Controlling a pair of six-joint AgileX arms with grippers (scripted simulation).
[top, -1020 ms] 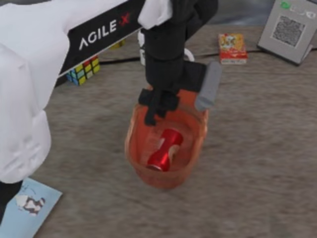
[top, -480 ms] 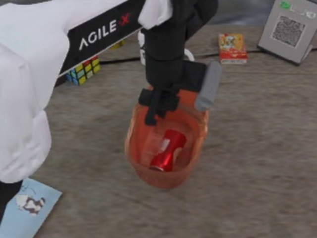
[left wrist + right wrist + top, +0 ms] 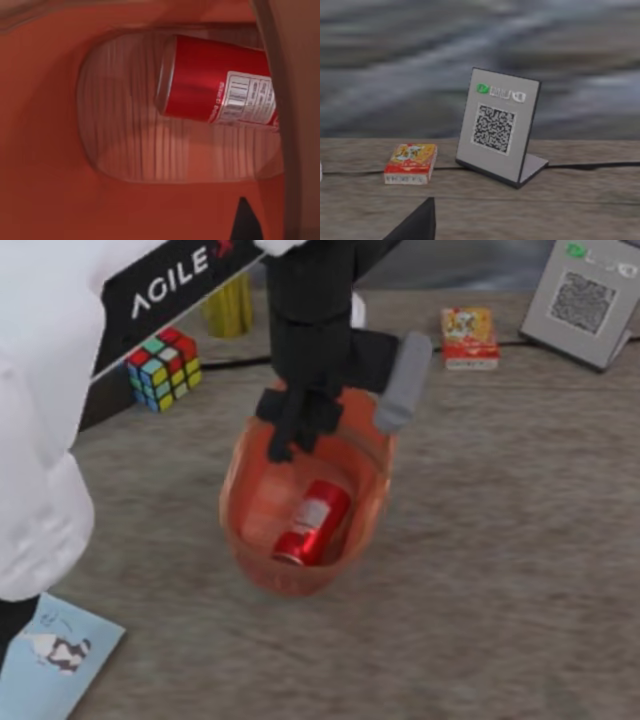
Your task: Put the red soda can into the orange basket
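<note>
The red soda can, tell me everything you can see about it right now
The red soda can is a glossy red cylinder with a silver rim and a pale printed label panel. It lies on its side on the ribbed floor of the orange basket. The left pincer is closed on the basket's rim, not touching the can.

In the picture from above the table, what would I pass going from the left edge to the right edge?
Blue card → colourful puzzle cube → orange basket with the red soda can lying inside → small red-orange printed box → grey QR-code stand.
</note>
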